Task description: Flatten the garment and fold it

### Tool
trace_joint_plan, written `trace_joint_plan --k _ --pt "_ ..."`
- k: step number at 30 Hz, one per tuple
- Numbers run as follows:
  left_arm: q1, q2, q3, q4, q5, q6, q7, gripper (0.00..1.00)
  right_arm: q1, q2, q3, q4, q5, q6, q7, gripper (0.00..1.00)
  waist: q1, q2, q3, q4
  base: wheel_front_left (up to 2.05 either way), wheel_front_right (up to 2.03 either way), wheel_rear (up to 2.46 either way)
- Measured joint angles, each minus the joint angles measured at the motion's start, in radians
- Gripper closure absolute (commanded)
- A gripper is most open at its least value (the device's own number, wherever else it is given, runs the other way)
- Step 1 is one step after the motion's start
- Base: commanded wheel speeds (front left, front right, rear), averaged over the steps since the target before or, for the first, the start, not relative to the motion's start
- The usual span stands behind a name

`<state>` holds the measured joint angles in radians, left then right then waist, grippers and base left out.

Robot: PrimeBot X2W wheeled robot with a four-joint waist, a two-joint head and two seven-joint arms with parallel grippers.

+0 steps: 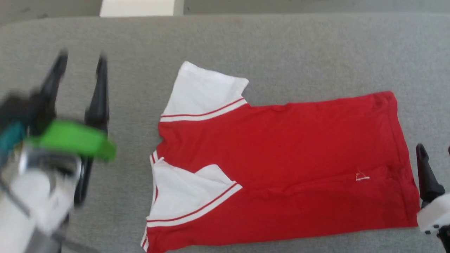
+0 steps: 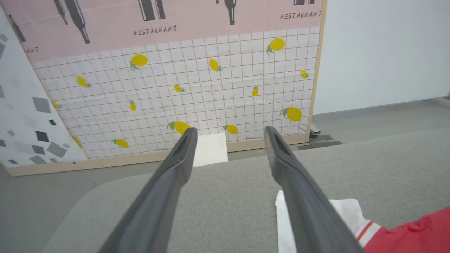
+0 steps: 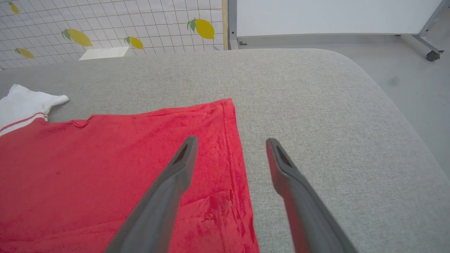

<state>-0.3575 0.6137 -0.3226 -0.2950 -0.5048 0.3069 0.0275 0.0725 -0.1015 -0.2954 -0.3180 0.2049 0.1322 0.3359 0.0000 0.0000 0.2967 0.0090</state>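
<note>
The red jersey T-shirt [image 1: 281, 151] lies folded lengthwise at the centre of the grey fabric-covered table [image 1: 299, 52], collar end toward frame left and hem toward frame right, with a small white logo [image 1: 362, 177] near the hem. One white sleeve [image 1: 204, 91] spreads at the upper left; the other is folded over the red body. The left gripper [image 1: 82, 63] — blurred, at the left of the frame — has its fingers spread apart and empty. At the lower right, beside the hem, the right gripper [image 1: 436, 154] also stands open, gripping nothing.
</note>
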Motion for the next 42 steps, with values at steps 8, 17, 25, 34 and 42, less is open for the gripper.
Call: trace_joint_plan --k 8,17,25,34,42 --pt "-0.368 -0.013 -0.13 0.234 0.01 -0.187 0.201 0.0 -0.077 -0.006 0.048 -0.007 -0.007 0.0 -0.023 0.0 0.0 0.0 0.114 -0.025 0.0 0.0 0.0" --pt "-0.471 -0.024 -0.225 0.433 -0.05 -0.317 0.414 0.0 -0.12 -0.015 0.069 0.011 -0.004 0.0 -0.029 0.0 0.0001 0.0 0.225 -0.07 0.0 0.0 0.0" --pt "-0.507 -0.025 -0.224 0.486 -0.073 -0.323 0.435 0.0 -0.143 -0.02 0.074 0.022 -0.001 0.0 -0.03 0.0 0.0001 0.0 0.288 -0.11 0.0 0.0 0.0" --pt "-0.537 -0.036 -0.228 0.518 -0.088 -0.337 0.44 1.0 -0.162 -0.043 0.061 0.018 0.007 0.0 -0.033 0.0 0.0 0.0 0.319 -0.128 0.0 0.0 0.0" --pt "-0.524 -0.049 -0.245 0.552 -0.089 -0.341 0.419 1.0 -0.32 -0.154 0.079 -0.038 0.072 0.0 0.03 0.0 0.0 0.0 0.271 -0.108 0.0 0.0 0.0"
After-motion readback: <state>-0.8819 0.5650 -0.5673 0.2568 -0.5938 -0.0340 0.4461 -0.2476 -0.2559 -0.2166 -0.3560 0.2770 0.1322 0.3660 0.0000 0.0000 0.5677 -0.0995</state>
